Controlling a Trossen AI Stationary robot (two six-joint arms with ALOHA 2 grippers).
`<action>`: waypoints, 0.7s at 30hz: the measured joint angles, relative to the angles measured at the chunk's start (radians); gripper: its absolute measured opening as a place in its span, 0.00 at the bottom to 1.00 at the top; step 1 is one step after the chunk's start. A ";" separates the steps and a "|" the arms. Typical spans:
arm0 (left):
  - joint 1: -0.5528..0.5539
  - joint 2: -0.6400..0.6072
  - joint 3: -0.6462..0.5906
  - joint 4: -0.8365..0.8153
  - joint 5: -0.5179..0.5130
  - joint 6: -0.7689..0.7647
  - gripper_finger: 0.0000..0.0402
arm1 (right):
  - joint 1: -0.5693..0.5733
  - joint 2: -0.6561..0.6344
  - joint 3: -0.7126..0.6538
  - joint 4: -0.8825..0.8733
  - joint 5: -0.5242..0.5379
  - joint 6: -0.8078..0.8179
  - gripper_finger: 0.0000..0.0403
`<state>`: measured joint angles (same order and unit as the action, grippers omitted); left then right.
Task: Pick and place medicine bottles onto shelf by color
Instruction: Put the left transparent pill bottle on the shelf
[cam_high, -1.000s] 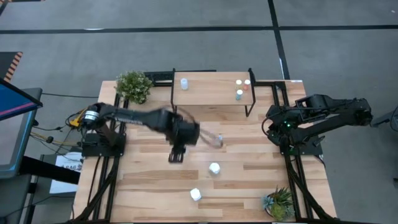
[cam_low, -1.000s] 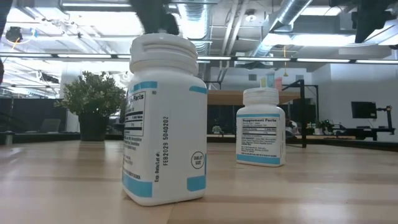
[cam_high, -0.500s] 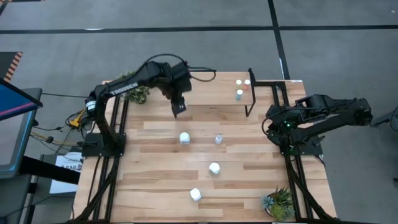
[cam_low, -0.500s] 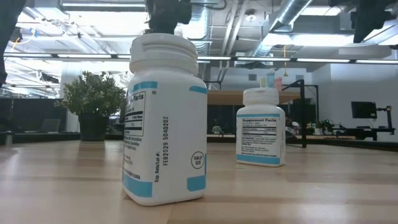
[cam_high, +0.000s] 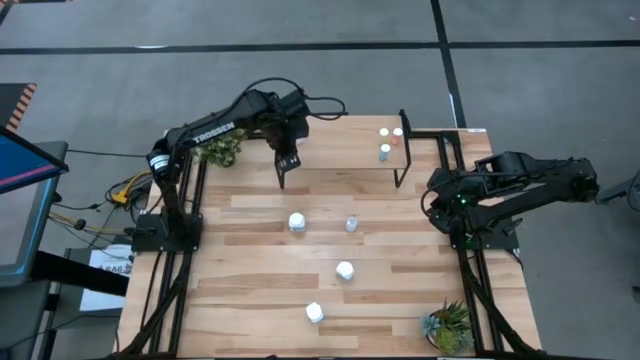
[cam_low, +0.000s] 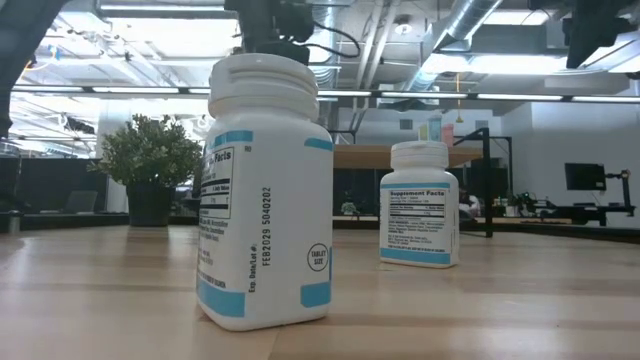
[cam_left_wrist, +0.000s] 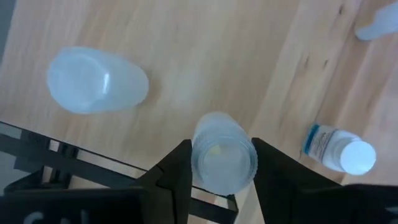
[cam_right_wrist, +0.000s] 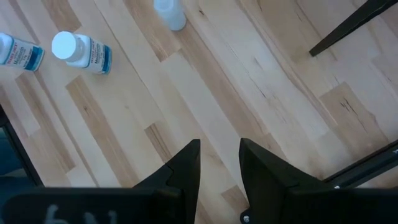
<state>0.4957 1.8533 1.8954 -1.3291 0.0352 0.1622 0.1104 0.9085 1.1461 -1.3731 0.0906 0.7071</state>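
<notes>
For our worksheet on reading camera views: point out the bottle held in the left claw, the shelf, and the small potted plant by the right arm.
Held bottle (cam_left_wrist: 224, 152), left wrist view, on its round cap.
Shelf (cam_high: 340, 140), high view, on a bare part of its wood top.
Potted plant (cam_high: 447, 326), high view, on its leaves.

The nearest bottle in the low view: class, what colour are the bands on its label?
Light blue, on a white bottle with a white cap; the low view shows it best.
</notes>
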 joint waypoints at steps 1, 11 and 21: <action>-0.001 0.000 0.000 -0.002 -0.004 0.007 0.29 | 0.000 0.000 0.000 0.000 0.000 0.000 0.33; 0.019 -0.002 0.000 0.005 -0.048 0.047 0.30 | 0.000 0.000 0.000 0.001 0.000 0.000 0.33; 0.032 -0.002 0.000 0.019 -0.051 0.046 0.45 | 0.000 0.000 0.000 0.001 0.000 0.001 0.33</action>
<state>0.5278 1.8515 1.8954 -1.3102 -0.0158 0.2085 0.1104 0.9085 1.1461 -1.3720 0.0910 0.7078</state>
